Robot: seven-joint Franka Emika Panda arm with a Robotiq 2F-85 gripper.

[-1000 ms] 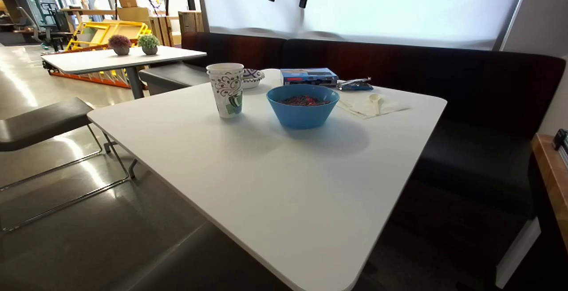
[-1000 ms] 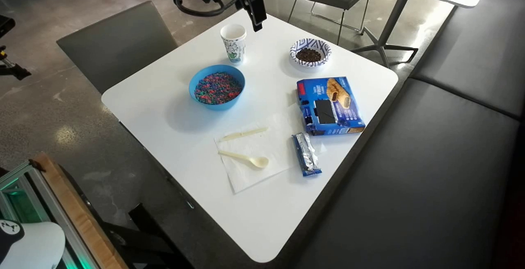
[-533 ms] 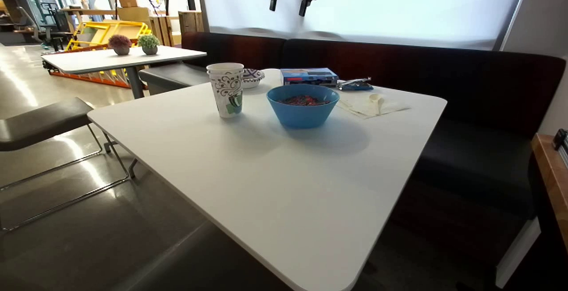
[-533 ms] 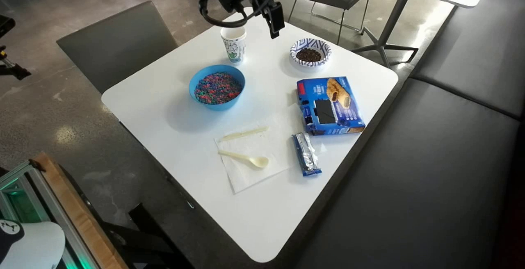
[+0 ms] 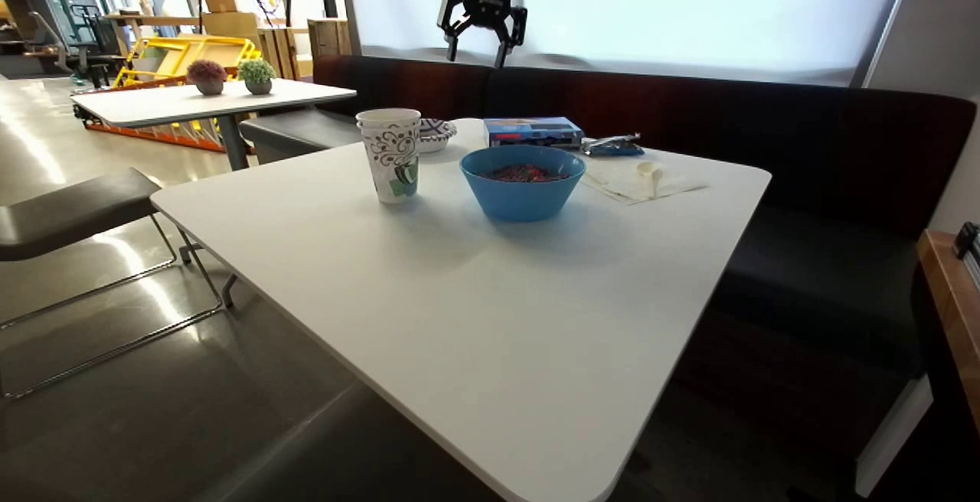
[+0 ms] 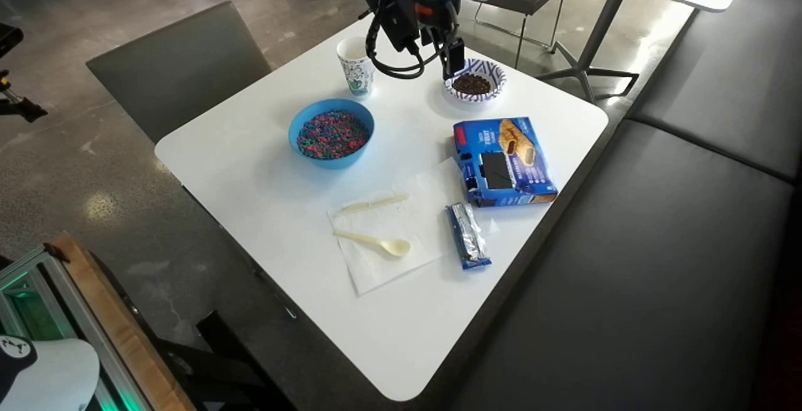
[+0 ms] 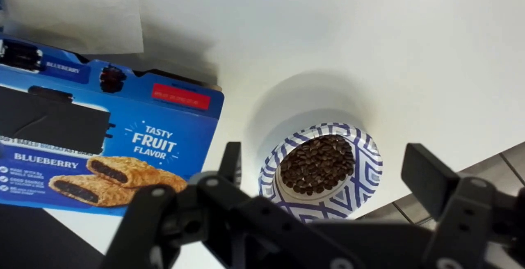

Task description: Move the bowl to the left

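Observation:
The bowl (image 6: 496, 79) is white with a dark blue-purple zigzag pattern and holds dark brown beans. It sits upright on the white table near its far edge in this exterior view. It also shows partly behind the cup in an exterior view (image 5: 437, 135). In the wrist view the bowl (image 7: 365, 166) lies between the fingers in the picture, its lower edge hidden by the gripper. My gripper (image 5: 476, 60) is open and empty, held above the table and apart from the bowl. It also shows in the wrist view (image 7: 322, 158), with its fingers wide apart.
A blue bowl (image 6: 332, 159) with coloured bits and a tall patterned cup (image 6: 358, 72) stand nearby. A blue box (image 6: 507, 160) lies close to the bowl, with a foil packet (image 6: 468, 235). A napkin (image 6: 376, 273) holds a spoon (image 6: 395, 247) and a knife. The table edge passes near the bowl.
My gripper has come down. In the exterior views it has moved left in one picture and right in another, closer to the patterned bowl. It stays open; the table objects have not moved.

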